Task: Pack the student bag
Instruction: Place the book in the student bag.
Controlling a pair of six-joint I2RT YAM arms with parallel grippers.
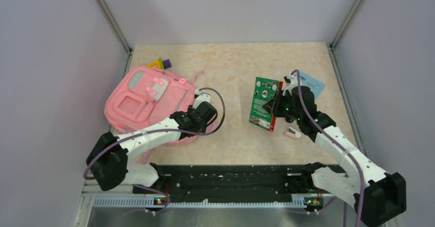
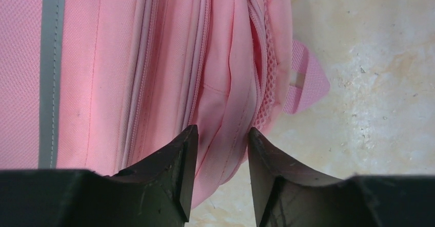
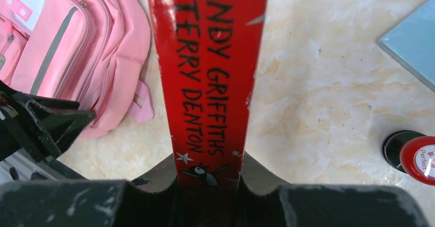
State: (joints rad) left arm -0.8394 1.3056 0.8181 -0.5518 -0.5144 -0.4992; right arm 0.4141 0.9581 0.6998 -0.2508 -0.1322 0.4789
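Right tool (image 3: 210,171), clamped on a red-spined book (image 3: 205,58), should carry it left to the student bag (image 2: 102,58) left tool (image 2: 223,130) is closing on.

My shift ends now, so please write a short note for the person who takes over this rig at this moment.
Left pincer: closing on a fold at the edge of the bag.
Right pincer: shut on the book, right of the bag and apart from it.
Done: the book is picked up; nothing visibly packed.
Left: put the book in; perhaps also the blue sheet and red-capped tube on the table.
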